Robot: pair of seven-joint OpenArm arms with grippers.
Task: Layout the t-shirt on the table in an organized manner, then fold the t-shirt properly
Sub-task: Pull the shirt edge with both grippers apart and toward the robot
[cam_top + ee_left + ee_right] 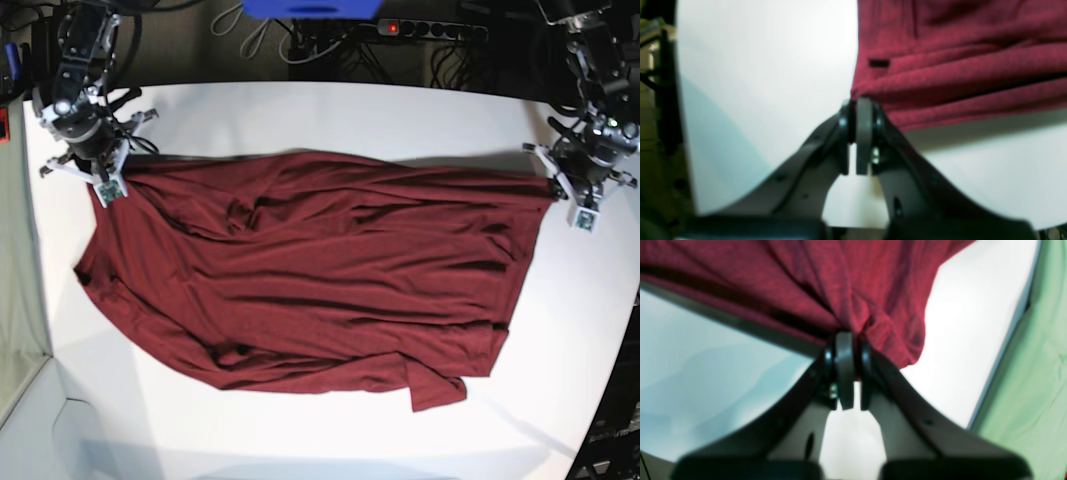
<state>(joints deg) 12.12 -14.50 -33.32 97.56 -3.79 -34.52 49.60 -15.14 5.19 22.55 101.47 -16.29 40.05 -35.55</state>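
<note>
The maroon t-shirt (320, 280) lies wrinkled across the white table (330, 115), its far edge drawn out between my two grippers. On the right of the base view, my left gripper (560, 180) is shut on a corner of the shirt. In the left wrist view its jaws (858, 100) pinch that edge, and the t-shirt (957, 66) hangs slightly above the table (766, 83), casting a shadow. On the left of the base view, my right gripper (110, 175) is shut on the opposite corner. In the right wrist view the gripper (853, 335) bunches the t-shirt (840, 283) into gathers.
Behind the table's far edge are cables, a power strip (430, 30) and a blue object (310, 8). A green cloth (1033, 373) hangs past the table edge by the right arm. The table's rounded edge (683, 133) runs close to the left arm.
</note>
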